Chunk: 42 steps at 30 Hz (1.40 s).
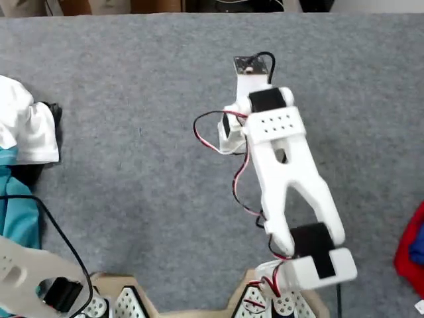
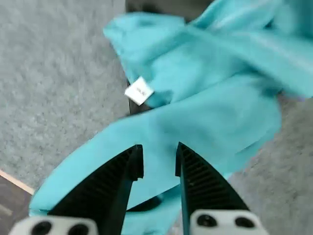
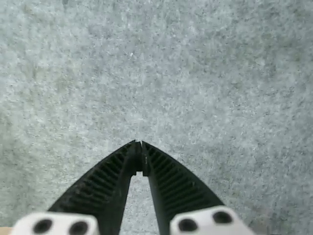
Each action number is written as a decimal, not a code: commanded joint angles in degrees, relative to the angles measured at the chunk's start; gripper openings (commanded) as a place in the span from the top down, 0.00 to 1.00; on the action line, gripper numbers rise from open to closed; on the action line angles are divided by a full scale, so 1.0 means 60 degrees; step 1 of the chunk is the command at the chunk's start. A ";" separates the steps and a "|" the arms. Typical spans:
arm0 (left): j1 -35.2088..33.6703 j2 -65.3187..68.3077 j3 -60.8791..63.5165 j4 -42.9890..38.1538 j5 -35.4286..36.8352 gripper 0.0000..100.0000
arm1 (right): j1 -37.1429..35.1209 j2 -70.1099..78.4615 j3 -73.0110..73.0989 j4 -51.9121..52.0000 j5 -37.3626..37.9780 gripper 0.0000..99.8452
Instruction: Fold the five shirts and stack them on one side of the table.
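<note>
Grey felt is laid over the whole bench (image 1: 132, 79), and the shirts are found at its two sides. A crumpled turquoise cotton shirt (image 2: 205, 122) is lying at the left edge, with a white fabric shirt (image 1: 23, 126) just beside it. A red and blue cloth (image 1: 412, 245) is seen at the right edge.

The left claw (image 2: 159, 159) is held over the turquoise shirt, its jaws only narrowly apart, and no cloth is caught between them. The right claw (image 3: 141, 155) is pressed shut on nothing, above bare felt near the middle.

The step in hand is judged to be the taking of the turquoise shirt. To do it well, the jaws should be widened before they are lowered, and a single edge should be gripped rather than a thick bunch. The small white tag (image 2: 139, 91) can probably be used to find the collar. The right claw should be opened for the opposite edge, so that the cloth is spread flat.

The turquoise and white shirts rest partly on something black, not directly on the felt.
</note>
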 commanded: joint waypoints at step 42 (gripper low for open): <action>1.2103 -0.9106 0.2183 -0.0029 0.2212 0.98 | 0.2645 0.0418 -0.1282 0.1436 -0.0103 0.99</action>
